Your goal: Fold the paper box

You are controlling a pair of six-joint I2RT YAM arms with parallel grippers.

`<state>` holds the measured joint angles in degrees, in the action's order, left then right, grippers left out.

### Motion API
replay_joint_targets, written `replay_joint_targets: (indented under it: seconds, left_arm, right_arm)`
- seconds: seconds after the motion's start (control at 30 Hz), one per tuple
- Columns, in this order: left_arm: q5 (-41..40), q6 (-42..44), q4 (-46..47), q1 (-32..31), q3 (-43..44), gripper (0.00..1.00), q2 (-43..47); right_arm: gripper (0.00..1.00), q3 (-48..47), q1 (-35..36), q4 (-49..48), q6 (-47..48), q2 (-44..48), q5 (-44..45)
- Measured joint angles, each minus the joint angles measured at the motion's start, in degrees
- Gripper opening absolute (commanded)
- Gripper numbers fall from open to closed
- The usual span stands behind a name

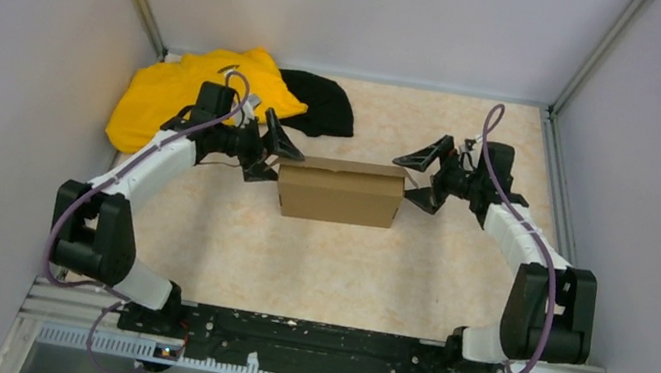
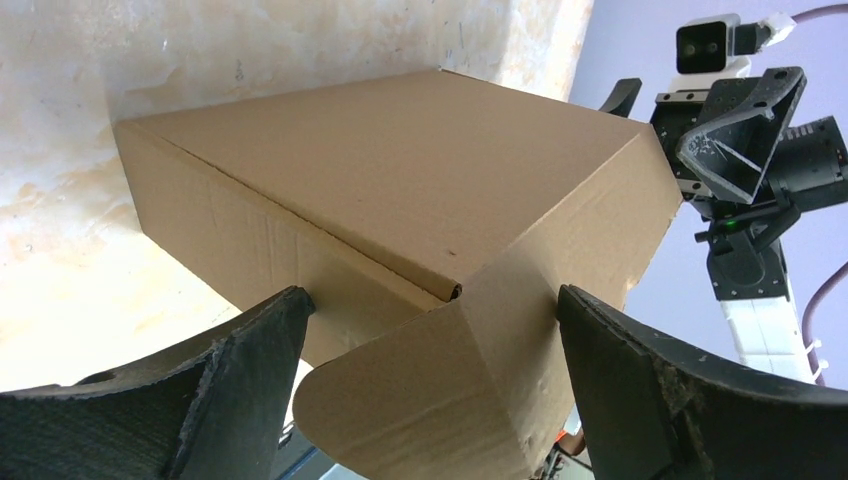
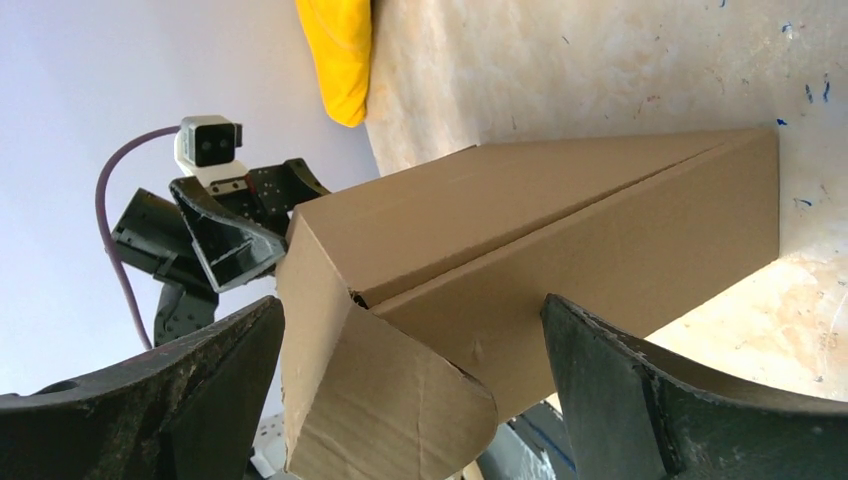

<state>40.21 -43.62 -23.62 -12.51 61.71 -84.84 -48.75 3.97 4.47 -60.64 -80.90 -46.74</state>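
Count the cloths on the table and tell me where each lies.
2. The yellow cloth lies in the far left corner; the black cloth sits just right of it, behind the box.

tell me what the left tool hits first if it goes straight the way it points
Most likely the paper box: its loose end flap lies straight ahead of the open left tool, very close.

paper box (image 2: pixel 400 180) end flap cut off below.

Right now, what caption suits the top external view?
Left gripper and right gripper, both open, flank the paper box; yellow cloth and black cloth behind.
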Motion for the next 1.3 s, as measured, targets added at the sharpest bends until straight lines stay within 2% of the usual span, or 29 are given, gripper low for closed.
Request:
replay_joint_targets:
  seconds: [0.17,0.47,0.87,1.07,1.3]
  left_arm:
    - [2.40,1.88,0.66,0.85,0.76,0.99,-1.14]
    - [5.99,4.68,2.23,3.41,2.38,0.99,-1.62]
    - [8.50,7.91,3.37,8.33,3.32,0.99,-2.12]
    - [7.78,10.69,3.58,9.79,3.30,0.99,0.28]
    - [1.53,13.46,5.73,9.79,3.30,0.99,14.38]
  right_arm:
    - [0.99,-3.02,-1.16,3.45,2.93,-0.74,-1.20]
    - [0.99,-12.11,-3.26,13.27,13.84,-1.36,0.52]
    - [0.99,-13.16,-5.57,15.87,22.03,-1.68,1.90]
    - [0.99,-11.39,-6.43,14.91,27.52,5.16,6.49]
    - [0.98,-9.29,-6.49,13.18,35.32,17.62,15.08]
